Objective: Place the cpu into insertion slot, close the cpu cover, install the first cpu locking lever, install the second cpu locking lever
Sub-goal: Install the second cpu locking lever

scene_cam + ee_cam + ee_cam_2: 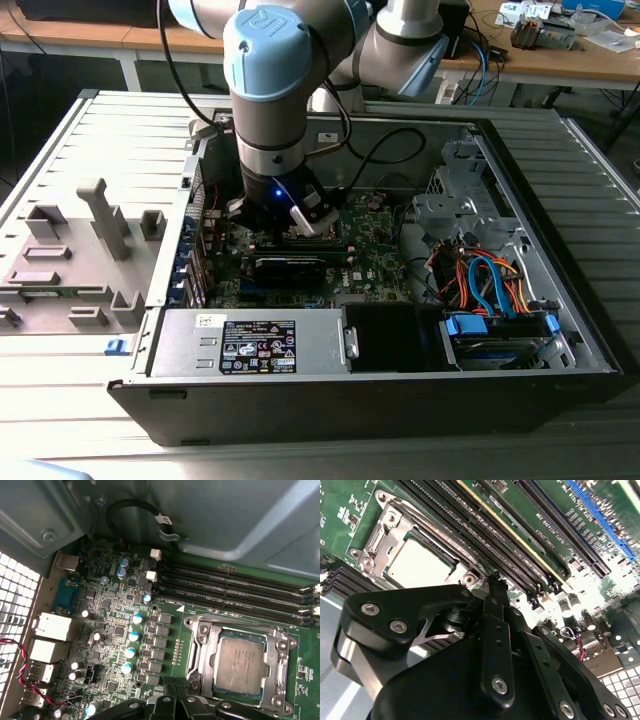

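The cpu [243, 663] already sits in the insertion slot [202, 645], with the cpu cover [278, 672] down around it. The gripper [493, 582] hovers just beside the socket, fingers pressed together and holding nothing; whether either locking lever is latched I cannot tell.

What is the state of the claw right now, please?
Claw: shut, holding nothing, hanging above the board beside the chip, which sits in its socket.

An open computer case [560, 300] lies on a ribbed grey table [90, 150], with a grey plastic fixture [105, 215] at its nine o'clock in the exterior view. Inside, a power supply [250, 342] sits at six o'clock and orange and blue cables [485, 280] at four. Long black memory slots [235, 587] cross the green motherboard [115, 625] beside capacitors [131, 652].
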Available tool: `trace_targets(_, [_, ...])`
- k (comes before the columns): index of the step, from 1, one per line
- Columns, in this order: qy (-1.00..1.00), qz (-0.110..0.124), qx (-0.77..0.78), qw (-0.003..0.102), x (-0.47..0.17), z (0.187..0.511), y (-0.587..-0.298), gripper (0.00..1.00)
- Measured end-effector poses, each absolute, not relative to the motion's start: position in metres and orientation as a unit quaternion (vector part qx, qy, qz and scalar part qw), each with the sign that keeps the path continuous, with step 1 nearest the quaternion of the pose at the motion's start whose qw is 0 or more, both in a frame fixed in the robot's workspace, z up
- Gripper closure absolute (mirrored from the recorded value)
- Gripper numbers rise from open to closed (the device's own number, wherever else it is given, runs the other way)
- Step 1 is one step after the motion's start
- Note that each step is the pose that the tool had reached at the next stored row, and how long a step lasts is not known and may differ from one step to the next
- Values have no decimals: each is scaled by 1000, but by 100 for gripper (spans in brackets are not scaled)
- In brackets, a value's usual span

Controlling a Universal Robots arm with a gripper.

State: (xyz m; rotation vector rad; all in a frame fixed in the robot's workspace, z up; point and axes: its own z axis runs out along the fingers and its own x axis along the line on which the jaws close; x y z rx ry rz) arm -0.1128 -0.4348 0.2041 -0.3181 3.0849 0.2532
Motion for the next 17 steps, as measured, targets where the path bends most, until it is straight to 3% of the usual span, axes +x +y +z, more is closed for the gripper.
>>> trace_targets(8, [990, 90, -104, 16, -113, 201, -435, 89])
trace_targets(13, [991, 87, -104, 16, -112, 215, -435, 89])
trace_targets(17, [992, 67, -104, 11, -104, 217, -435, 89])
